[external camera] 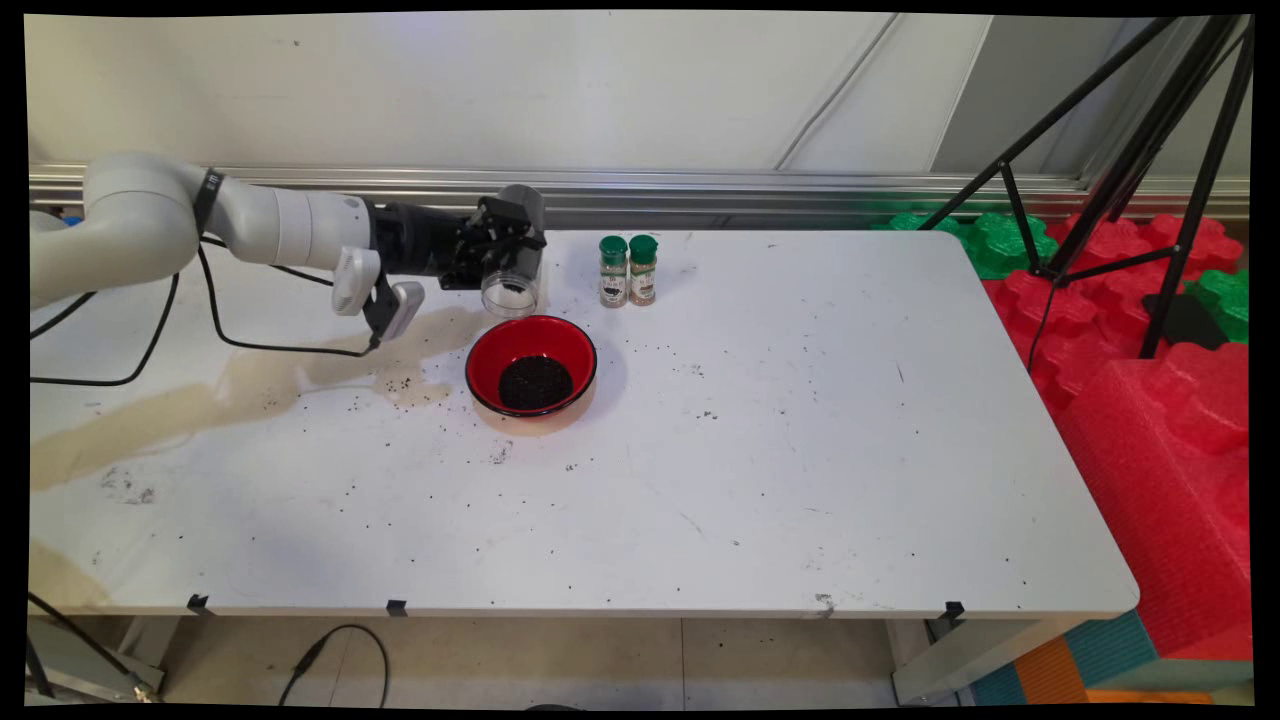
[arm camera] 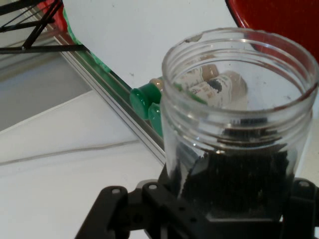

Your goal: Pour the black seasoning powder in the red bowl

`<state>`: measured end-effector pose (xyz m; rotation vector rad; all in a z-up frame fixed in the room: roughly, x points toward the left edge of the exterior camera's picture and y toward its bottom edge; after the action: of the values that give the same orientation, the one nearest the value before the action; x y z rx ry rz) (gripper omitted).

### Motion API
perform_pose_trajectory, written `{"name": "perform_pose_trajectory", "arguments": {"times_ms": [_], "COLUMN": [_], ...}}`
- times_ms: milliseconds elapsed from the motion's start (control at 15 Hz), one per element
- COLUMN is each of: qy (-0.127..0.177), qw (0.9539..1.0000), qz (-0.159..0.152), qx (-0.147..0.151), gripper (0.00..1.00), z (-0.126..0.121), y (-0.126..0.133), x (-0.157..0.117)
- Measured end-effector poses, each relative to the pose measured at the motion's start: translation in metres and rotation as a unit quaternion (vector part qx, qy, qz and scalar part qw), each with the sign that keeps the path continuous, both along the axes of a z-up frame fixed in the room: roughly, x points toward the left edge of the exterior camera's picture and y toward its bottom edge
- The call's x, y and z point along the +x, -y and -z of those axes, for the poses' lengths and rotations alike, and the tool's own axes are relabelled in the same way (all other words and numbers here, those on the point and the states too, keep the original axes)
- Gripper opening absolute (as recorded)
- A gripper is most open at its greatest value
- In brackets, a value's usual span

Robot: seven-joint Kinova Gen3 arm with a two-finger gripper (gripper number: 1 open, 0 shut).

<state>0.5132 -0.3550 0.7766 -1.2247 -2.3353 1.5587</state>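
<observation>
Gripping a tilted clear jar above a red bowl

A clear, round plastic jar with a threaded neck was held clamped between the fingers of the black two-finger gripper, tipped so that its open mouth pointed down toward the table. In the hand view the jar filled much of the frame's right half, its walls smooth and transparent, its rim ridged with screw threads; dark granular matter was seen lying inside it near the gripper's linkage.

Just below the jar's mouth, a round bowl, glossy red inside with a black rim, was set on the white table. A heap of fine black granules was contained in it, off-centre toward the near side.

Two small glass spice bottles with green caps and pale labels were stood upright, touching each other, just beside the jar toward the far edge. Their contents could not be told.

Loose black specks were scattered over the tabletop around the bowl, and the arm's pale brown shadow fell across the surface to the picture's left of it. Red and green moulded foam blocks were piled beyond the table's other end.
</observation>
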Motion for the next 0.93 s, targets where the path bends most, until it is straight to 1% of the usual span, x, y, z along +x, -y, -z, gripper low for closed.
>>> {"name": "perform_pose_trajectory", "arguments": {"times_ms": [400,933], "qy": [0.018,0.045], "qw": [0.9997,0.9981], "qz": [0.007,0.019], "qx": [-0.015,-0.037], "gripper": [0.0,0.0], "z": [0.0014,0.0011], "y": [0.0006,-0.0012], "x": [-0.0048,-0.007]}}
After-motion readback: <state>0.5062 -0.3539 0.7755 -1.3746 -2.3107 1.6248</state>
